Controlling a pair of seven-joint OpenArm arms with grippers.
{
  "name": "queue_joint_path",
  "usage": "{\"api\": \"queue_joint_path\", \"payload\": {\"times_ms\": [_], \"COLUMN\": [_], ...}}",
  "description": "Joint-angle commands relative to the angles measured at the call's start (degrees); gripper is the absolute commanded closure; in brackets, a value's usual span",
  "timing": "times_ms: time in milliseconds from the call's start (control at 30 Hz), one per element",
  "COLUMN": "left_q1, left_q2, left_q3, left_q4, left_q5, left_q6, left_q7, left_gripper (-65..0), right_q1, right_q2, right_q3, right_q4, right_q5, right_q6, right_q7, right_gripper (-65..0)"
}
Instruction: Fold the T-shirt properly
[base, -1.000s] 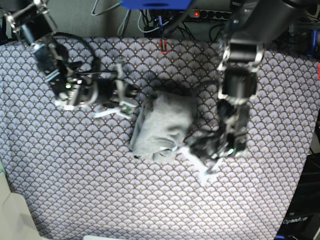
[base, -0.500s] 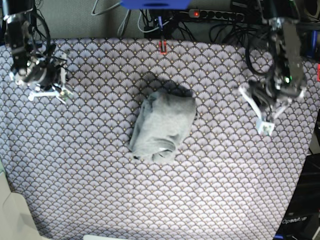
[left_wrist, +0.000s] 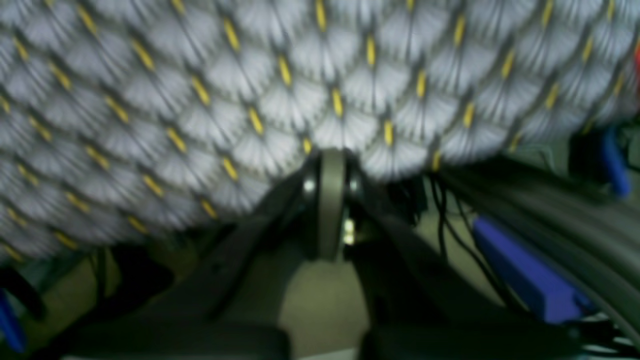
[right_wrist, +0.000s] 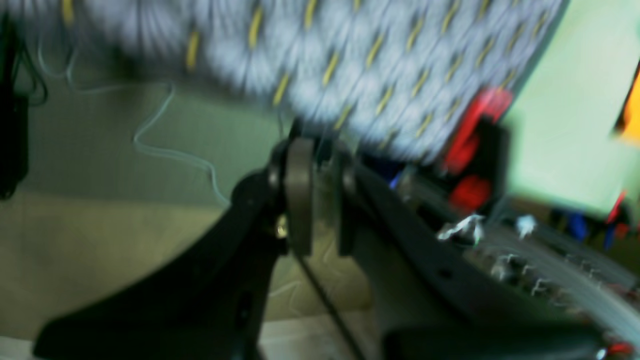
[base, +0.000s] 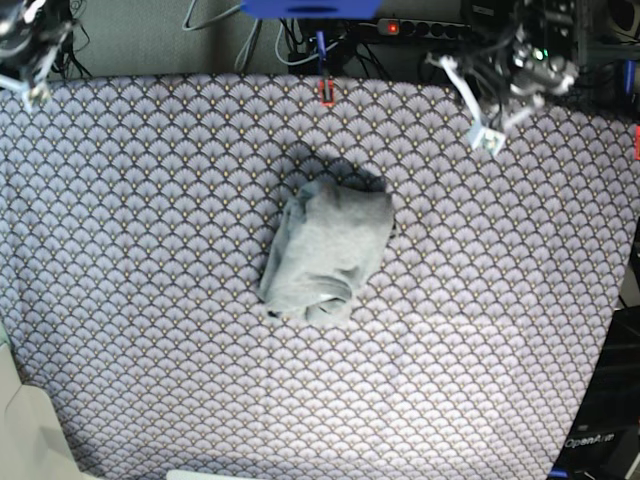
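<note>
The light grey T-shirt (base: 325, 250) lies as a compact folded bundle in the middle of the scallop-patterned cloth (base: 150, 320). Neither gripper touches it. My left gripper (base: 488, 135) is raised at the table's far right corner. In the left wrist view it (left_wrist: 331, 160) has its jaws together, holds nothing and hangs over the cloth's edge. My right gripper (base: 25, 85) is at the far left corner, mostly out of frame. In the blurred right wrist view it (right_wrist: 317, 145) shows its jaws almost touching and empty. Neither wrist view shows the T-shirt.
A red clip (base: 326, 95) sits at the cloth's far edge. Cables and a power strip (base: 430, 28) run behind the table. A blue part (base: 310, 8) is at top centre. The table edge drops off at the right (base: 610, 330).
Both arms have pulled back from beside the T-shirt to the far corners of the table. The T-shirt bundle has stayed in place.
</note>
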Motion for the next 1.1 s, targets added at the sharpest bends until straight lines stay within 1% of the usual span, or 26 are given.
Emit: {"api": "queue_joint_path", "payload": {"times_ms": [0,100,200,300,367,433,500,567,667,733,833,900,1000,1033,1067], "left_q1": [1.26,2.58,4.43,5.39,5.22,4.43,2.49,1.26,-2.25,-5.33,-11.4,-15.44,-21.33,-22.74,-23.79], "left_q2": [-0.33,-0.33,-0.33,-0.15,-0.07,0.9,1.69,2.75,5.65,8.02,10.75,11.8,12.07,12.07,12.07], "left_q3": [-0.13,0.04,0.22,0.31,0.31,0.31,0.31,0.39,0.31,0.04,-0.13,-0.22,-0.22,-0.22,-0.22], "left_q4": [-0.64,-6.44,-13.21,-20.94,-25.95,-31.32,-37.65,-43.8,-54.53,-64.99,-80.37,-92.06,-107.71,-109.43,-109.43], "left_q5": [-0.4,-0.4,-0.4,-0.49,-0.49,-0.4,0.39,3.29,9.18,13.4,17.62,18.15,16.13,14.9,13.76], "left_q6": [0.04,0.04,-0.31,-0.31,-0.31,-0.31,-0.31,-0.48,-0.48,-0.48,0.04,0.04,0.04,0.13,0.13], "left_q7": [-1.75,-6.41,-11.33,-18.8,-22.93,-26.54,-30.23,-34.19,-42.36,-49.57,-60.12,-67.59,-79.11,-83.07,-85.62], "left_gripper": [0.0,0.0,0.0,0.0,0.0,0.0,0.0,0.0,0.0,0.0,0.0,0.0,0.0,0.0,0.0], "right_q1": [-1.39,-2.01,-2.18,-1.74,-1.13,1.33,4.06,7.05,12.06,15.31,19.62,22.08,24.54,25.07,25.51], "right_q2": [-1.03,-4.72,-7.18,-8.15,-8.06,-7.8,-6.65,-5.69,-2.26,0.38,4.42,6.18,6.62,6.36,5.57], "right_q3": [1.12,2.35,4.81,7.01,7.53,7.53,9.56,11.4,13.78,15.18,14.39,14.13,13.25,12.72,12.46], "right_q4": [-0.19,-5.11,-11.18,-20.14,-25.95,-31.75,-39.66,-47.84,-60.93,-71.31,-84.49,-92.41,-98.82,-99.18,-99.53], "right_q5": [-0.92,-3.38,-4.35,-6.02,-6.81,-8.66,-11.82,-13.32,-18.06,-21.14,-25.27,-28.53,-31.87,-33.1,-33.89], "right_q6": [-0.03,-0.03,-0.03,-0.03,-0.03,-0.03,-0.03,-0.03,-0.03,-0.03,-0.03,-0.03,-0.03,-2.27,-6.14], "right_q7": [2.7,9.12,14.66,21.69,26.44,29.86,33.38,37.25,42.7,46.74,51.93,55.36,58.44,58.88,58.96], "right_gripper": [-6.9,-6.9,-6.9,-6.9,-6.9,-6.9,-6.9,-6.9,-6.9,-6.8,-5.9,-5.8,-5.4,-5.4,-5.4]}}
